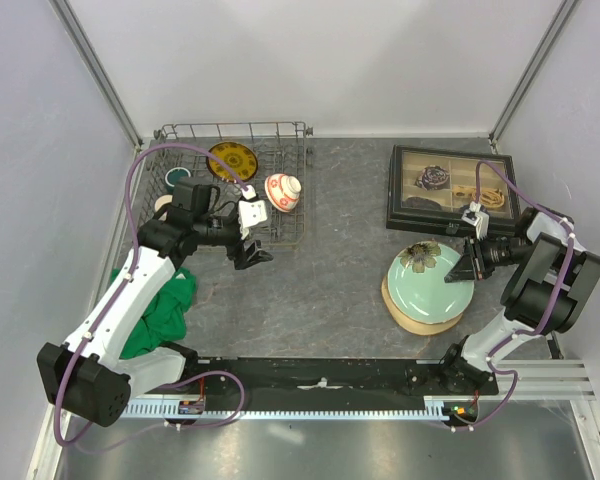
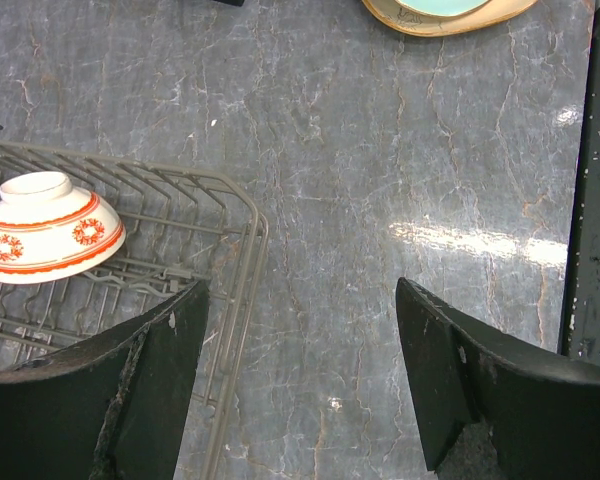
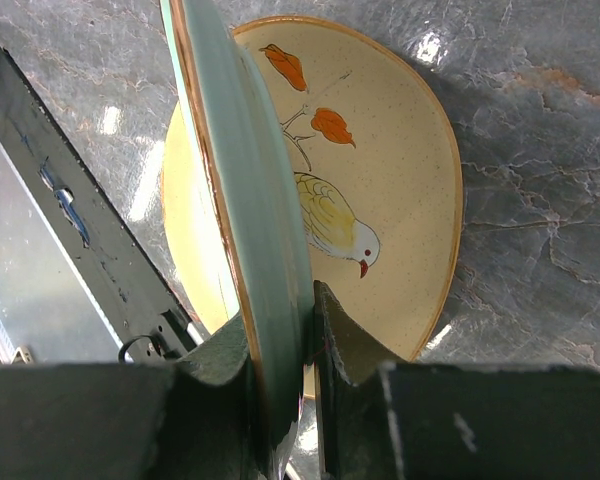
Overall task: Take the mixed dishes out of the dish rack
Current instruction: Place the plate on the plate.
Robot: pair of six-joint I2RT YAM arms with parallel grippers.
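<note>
Well right of the grey wire dish rack (image 1: 280, 225), on the side toward the arm bases: right gripper (image 3: 280, 335) clamped on the rim of the pale green plate (image 3: 250, 200), holding it tilted over the cream plate with bird pattern (image 3: 380, 180), which lies flat on the grey marbled tabletop (image 2: 400, 150). Can't tell if the green plate's far rim touches it. Both plates are out of the rack.

Left gripper (image 2: 300, 385): jaws wide apart, empty, just off the rack's near right corner. One finger is over the corner wire, the other over bare table.

Likely next pick: small red-and-white bowl (image 2: 45, 225), on its side inside the rack at its right side, foot ring facing right. It's just beyond the left gripper and off to one side. Left arm is far nearer and the right is occupied. The gripper would need to shift in over the rack wall to straddle the bowl.

Deeper in the rack: dark green mug (image 1: 177, 178) at the left, yellow-gold patterned dish (image 1: 232, 160) by the back wall
</note>
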